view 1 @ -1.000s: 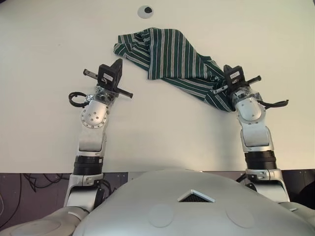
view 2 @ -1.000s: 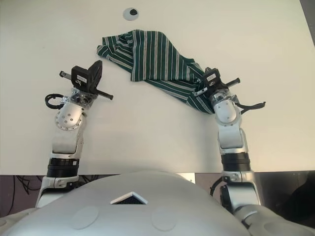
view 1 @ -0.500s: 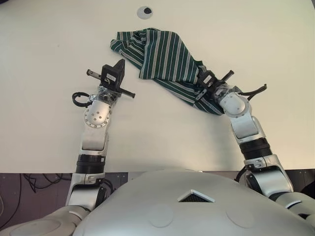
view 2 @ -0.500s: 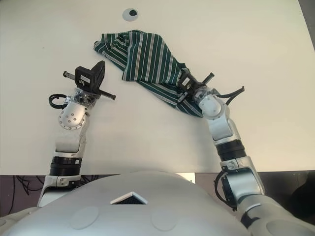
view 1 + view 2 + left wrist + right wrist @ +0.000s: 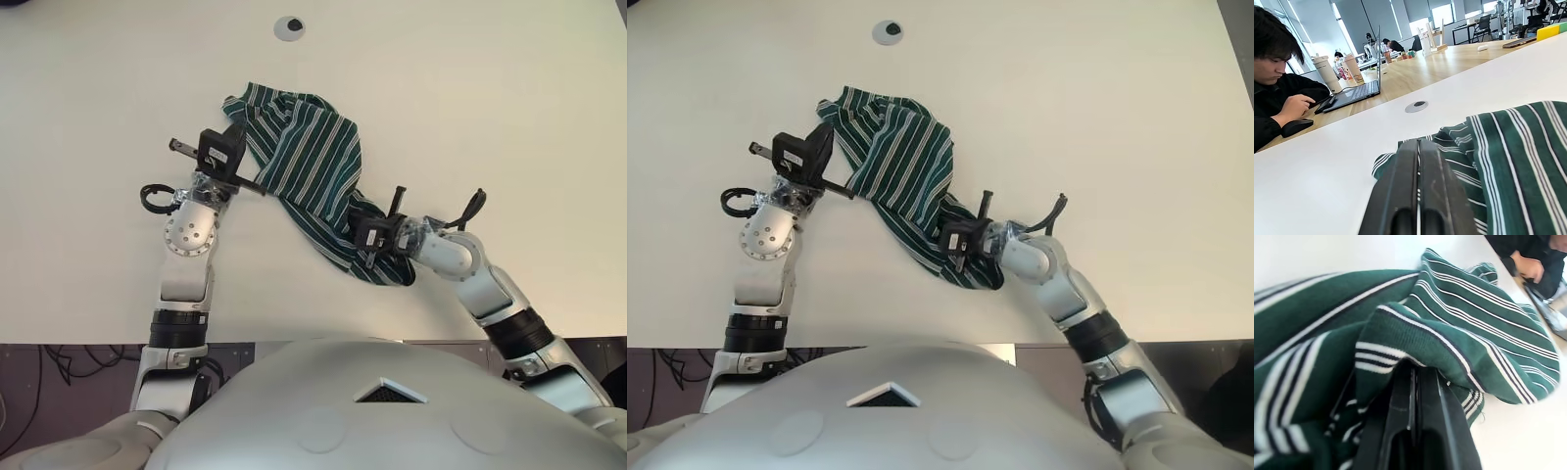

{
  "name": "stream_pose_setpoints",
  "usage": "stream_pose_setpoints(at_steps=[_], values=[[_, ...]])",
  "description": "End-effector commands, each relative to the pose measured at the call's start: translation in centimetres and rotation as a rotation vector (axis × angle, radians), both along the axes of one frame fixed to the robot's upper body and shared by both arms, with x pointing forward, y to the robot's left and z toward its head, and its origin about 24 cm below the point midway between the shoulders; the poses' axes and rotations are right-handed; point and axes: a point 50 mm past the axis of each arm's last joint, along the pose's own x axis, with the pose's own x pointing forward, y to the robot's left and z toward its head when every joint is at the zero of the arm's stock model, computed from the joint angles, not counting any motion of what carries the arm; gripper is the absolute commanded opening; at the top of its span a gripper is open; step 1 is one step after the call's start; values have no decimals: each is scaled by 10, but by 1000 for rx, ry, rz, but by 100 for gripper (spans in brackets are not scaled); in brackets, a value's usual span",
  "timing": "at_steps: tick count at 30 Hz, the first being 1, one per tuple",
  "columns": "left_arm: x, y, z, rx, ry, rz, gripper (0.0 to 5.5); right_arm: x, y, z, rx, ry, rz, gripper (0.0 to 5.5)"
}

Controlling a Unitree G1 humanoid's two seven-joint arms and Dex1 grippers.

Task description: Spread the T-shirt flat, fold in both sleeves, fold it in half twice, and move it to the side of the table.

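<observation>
The right gripper (image 5: 361,241) is found closed on a fold of the dark green, white-striped knit T-shirt (image 5: 306,164), with cloth bunched over and around its black fingers (image 5: 1400,401). The left gripper (image 5: 1419,143) is seen with its two fingers pressed together and nothing between them. It is placed at the garment's left edge; contact cannot be confirmed. The T-shirt is laid crumpled, not spread, on the white table (image 5: 509,108), stretched between the two grippers. A round grey cable grommet (image 5: 289,26) is set in the tabletop beyond the garment, apart from it.
</observation>
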Motion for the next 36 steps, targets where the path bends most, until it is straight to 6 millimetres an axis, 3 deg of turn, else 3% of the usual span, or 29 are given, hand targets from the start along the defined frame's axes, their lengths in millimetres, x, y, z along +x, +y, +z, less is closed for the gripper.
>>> stream_pose_setpoints(at_steps=[1,2,5,9,12,20,26,33,36], values=[[-2,1,5,6,-20,-15,0,-68,-39,-56,-299,453,81,3],[-3,1,5,6,-19,-18,0,-65,-41,-55,-297,444,65,3],[-3,-1,3,15,-9,-34,0,-29,-56,-54,-318,306,-163,3],[-3,-1,2,20,-3,-39,0,2,-68,-36,-221,164,-426,3],[-3,1,1,22,-1,-37,0,4,-71,-26,-126,168,-558,3],[-4,5,0,24,-2,-22,0,13,-85,5,223,262,-823,129],[-3,5,-1,26,-5,-23,0,23,-101,5,333,355,-946,218],[-6,4,-1,25,-7,-13,0,27,-100,-1,426,526,-952,225],[-8,2,-1,25,-10,-12,0,23,-98,-12,394,614,-924,181]])
